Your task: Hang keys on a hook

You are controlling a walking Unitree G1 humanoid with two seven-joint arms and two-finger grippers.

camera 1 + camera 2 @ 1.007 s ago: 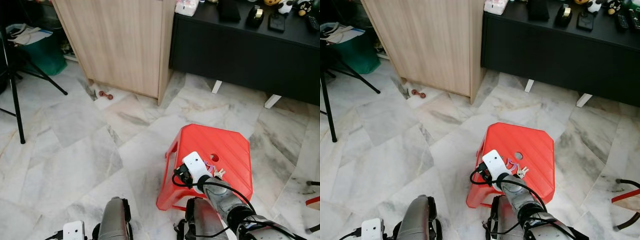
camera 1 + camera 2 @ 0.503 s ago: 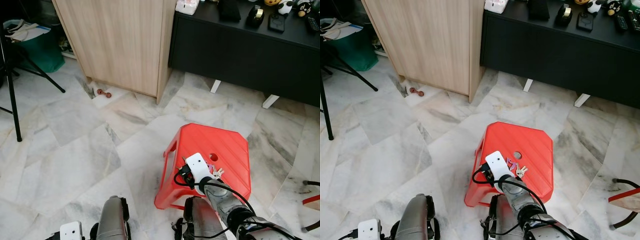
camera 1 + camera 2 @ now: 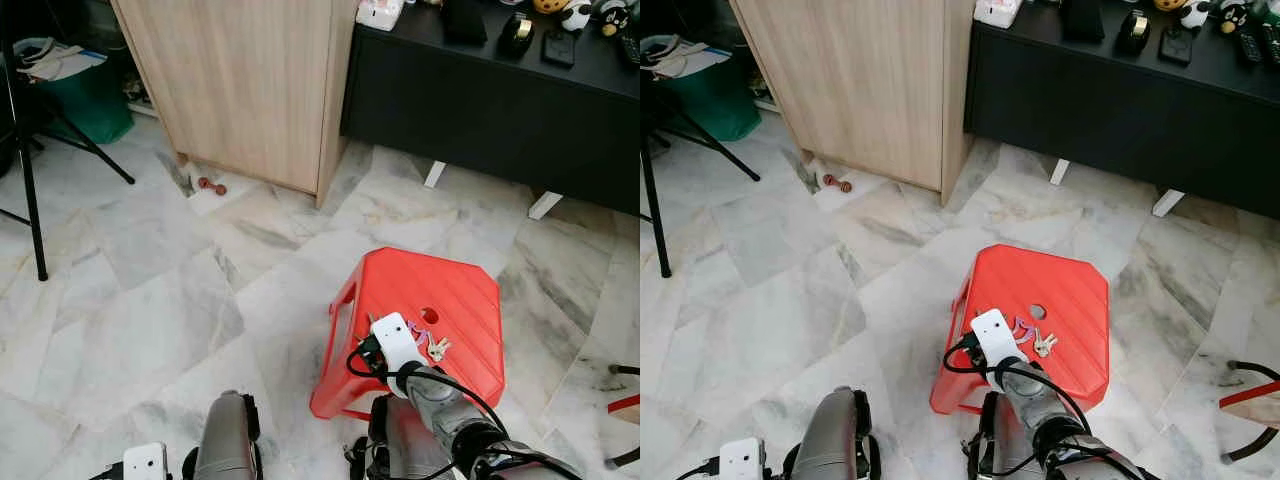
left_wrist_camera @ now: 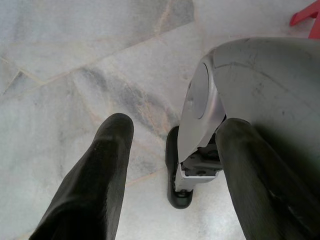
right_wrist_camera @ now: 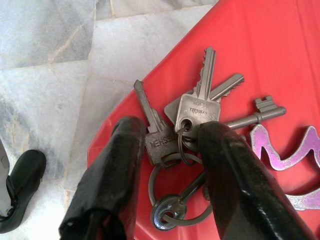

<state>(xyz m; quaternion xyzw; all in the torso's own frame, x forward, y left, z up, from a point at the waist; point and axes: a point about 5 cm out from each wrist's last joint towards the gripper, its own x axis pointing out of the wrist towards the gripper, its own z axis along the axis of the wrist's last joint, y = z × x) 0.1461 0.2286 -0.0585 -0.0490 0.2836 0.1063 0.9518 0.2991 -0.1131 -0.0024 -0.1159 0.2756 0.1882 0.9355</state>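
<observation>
The keys (image 5: 192,120) lie on the top of the red stool (image 3: 455,295), near its front edge: several silver keys on linked rings (image 5: 172,200), with a purple tag (image 5: 287,150) just beside them. I see my right gripper (image 5: 167,145) lowered onto the bunch, its two black fingers (image 5: 227,170) spread apart, one on either side of the key heads and rings; the jaws are open and not closed on anything. From the head cameras, the white wrist housing (image 3: 397,340) of my right arm sits over the stool's front portion, with the keys and tag showing just past it (image 3: 1043,344), near the round hole (image 3: 429,316) in the seat. My left gripper (image 4: 172,150) hangs low over the marble floor (image 3: 150,300), fingers parted, holding nothing, beside the robot's silver leg (image 4: 250,90). Farther off stand a wooden cabinet (image 3: 250,80) and a black sideboard (image 3: 500,100); a tripod leg (image 3: 30,200) stands at the left.
</observation>
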